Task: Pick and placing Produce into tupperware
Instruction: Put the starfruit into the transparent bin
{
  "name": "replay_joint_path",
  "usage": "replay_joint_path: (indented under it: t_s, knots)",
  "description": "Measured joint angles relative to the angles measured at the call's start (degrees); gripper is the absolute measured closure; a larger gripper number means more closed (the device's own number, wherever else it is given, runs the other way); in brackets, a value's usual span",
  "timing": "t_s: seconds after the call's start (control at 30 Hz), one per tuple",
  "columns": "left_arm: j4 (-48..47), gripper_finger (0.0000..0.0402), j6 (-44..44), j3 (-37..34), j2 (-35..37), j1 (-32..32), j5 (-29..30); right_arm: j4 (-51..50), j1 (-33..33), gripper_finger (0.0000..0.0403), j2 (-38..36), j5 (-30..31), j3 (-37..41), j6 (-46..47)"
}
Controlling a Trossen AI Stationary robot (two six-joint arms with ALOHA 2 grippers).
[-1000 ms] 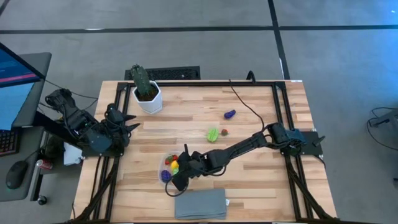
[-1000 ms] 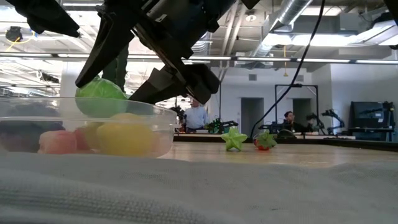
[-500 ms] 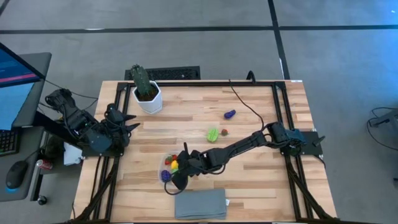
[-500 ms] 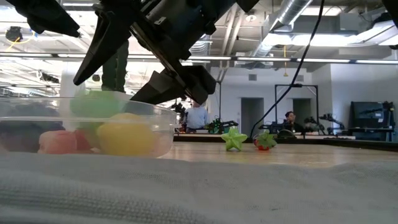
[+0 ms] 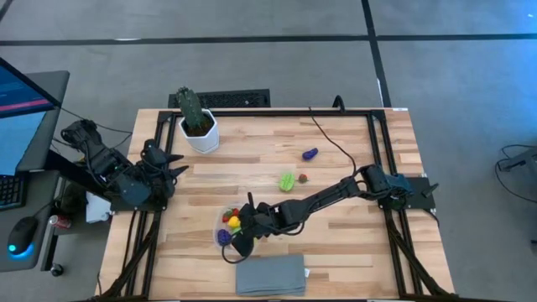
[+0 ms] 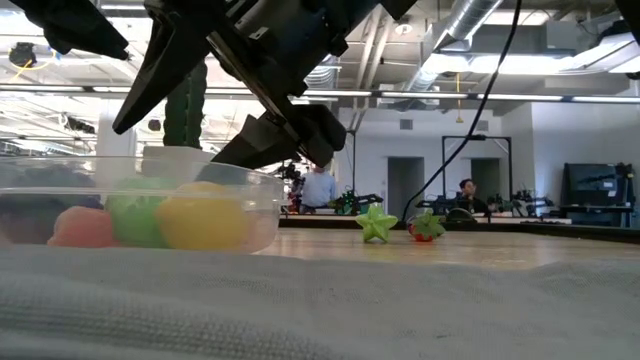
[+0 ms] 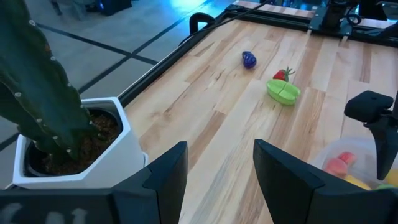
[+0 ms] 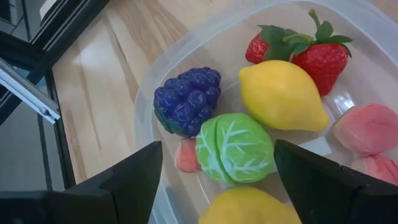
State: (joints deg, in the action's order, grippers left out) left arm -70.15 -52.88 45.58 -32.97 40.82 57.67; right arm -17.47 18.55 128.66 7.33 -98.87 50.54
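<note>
The clear tupperware (image 5: 229, 228) stands near the table's front, left of centre. In the right wrist view it holds a green cabbage (image 8: 235, 148), purple grapes (image 8: 186, 101), a lemon (image 8: 283, 94), strawberries (image 8: 305, 46) and pink pieces (image 8: 367, 127). My right gripper (image 5: 242, 236) hovers open just above the tupperware (image 6: 140, 205), its fingers on either side of the cabbage and clear of it. On the bare wood lie a purple piece (image 5: 310, 153), a green piece (image 5: 288, 181) and a small red one (image 5: 303, 178). My left gripper (image 7: 221, 162) waits open at the table's left edge.
A cactus in a white pot (image 5: 199, 126) stands at the far left, close to my left gripper. A folded grey cloth (image 5: 270, 275) lies at the near edge, just in front of the tupperware. A black cable (image 5: 331, 143) crosses the far right part. People stand in the room beyond.
My right gripper has let go of the green cabbage. It has fallen from rim height between the fingers down into the tupperware and now lies on the bottom among the other pieces. The gripper has stayed above the container.
</note>
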Motion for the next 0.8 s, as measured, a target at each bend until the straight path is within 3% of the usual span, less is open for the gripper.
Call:
replay_joint_path:
  t_s: [0.3,0.63,0.8]
  knots:
    - [-1.0,0.0228,0.0,0.0,0.0,0.0,0.1,-3.1,-0.9,0.0081,-4.2,0.0,-0.1,-2.0]
    - [-0.9,0.0228,-0.1,0.0,0.0,0.0,0.1,-20.2,-2.6,0.0081,-11.7,1.0,-0.1,-4.5]
    - [-0.9,0.0228,-0.2,0.0,0.0,0.0,0.1,-31.5,-3.4,0.0081,-13.5,4.4,-0.1,-3.7]
